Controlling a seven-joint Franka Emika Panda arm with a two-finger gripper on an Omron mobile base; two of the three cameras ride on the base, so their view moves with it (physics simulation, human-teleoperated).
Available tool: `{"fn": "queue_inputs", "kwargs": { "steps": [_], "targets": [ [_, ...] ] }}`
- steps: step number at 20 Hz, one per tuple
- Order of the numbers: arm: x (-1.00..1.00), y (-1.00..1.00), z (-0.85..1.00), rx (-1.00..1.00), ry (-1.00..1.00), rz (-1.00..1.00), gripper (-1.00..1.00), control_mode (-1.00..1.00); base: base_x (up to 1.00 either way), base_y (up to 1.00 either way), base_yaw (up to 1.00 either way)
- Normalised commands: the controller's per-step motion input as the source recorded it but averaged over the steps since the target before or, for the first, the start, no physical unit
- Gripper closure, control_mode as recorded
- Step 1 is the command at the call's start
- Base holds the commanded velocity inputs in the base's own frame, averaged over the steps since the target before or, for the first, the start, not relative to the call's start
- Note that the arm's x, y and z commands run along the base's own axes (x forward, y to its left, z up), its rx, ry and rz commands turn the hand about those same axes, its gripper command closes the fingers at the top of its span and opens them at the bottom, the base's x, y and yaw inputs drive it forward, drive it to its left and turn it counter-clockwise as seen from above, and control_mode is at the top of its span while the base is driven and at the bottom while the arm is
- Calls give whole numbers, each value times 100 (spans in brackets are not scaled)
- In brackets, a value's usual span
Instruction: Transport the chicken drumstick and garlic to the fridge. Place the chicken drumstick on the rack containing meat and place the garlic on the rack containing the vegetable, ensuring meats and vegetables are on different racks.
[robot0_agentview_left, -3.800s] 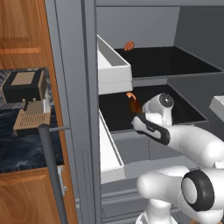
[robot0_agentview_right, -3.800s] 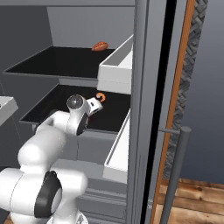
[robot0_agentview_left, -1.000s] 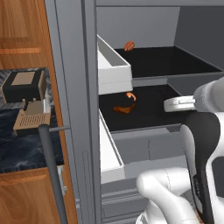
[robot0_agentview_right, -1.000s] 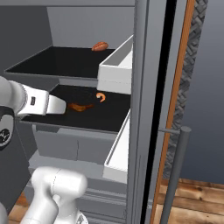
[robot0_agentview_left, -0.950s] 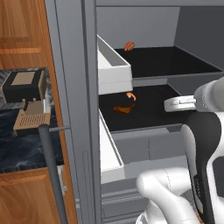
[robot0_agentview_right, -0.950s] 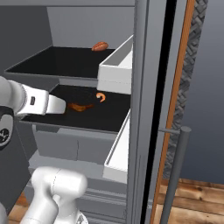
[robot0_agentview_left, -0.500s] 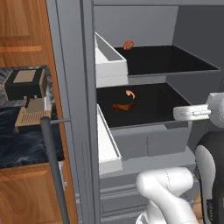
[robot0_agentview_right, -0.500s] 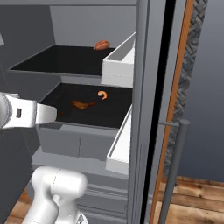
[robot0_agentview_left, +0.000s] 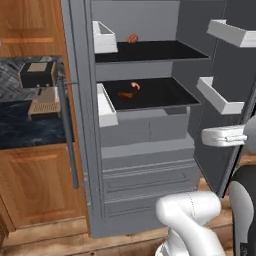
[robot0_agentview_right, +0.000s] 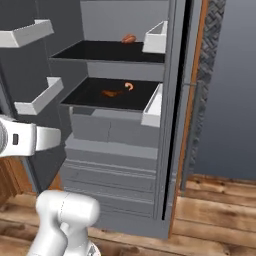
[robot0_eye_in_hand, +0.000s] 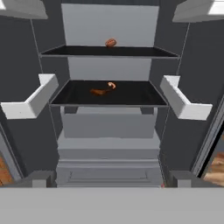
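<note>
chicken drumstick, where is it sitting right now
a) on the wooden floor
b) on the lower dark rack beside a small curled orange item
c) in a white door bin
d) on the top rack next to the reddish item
b: the chicken drumstick lies on the lower dark rack of the fridge, just beside the small curled orange item.

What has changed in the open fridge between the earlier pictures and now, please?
The gripper, earlier at the lower rack holding the chicken drumstick, let it go there beside a small curled orange item and pulled back out. The base then backed away, widening the view of the fridge. The reddish item on the upper rack stayed put.
</note>
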Motion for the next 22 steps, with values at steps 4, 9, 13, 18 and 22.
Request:
{"fn": "queue_inputs", "kwargs": {
  "steps": [4,9,13,18,22],
  "targets": [
    [0,0,0,0,0,0,-100,100,-100,-34,-14],
    [0,0,0,0,0,0,-100,100,-44,-95,-49],
    [0,0,0,0,0,0,-100,100,0,-12,-98],
    [0,0,0,0,0,0,-100,100,0,0,-100],
    [0,0,0,0,0,0,-100,100,0,0,-100]
  ]
}}
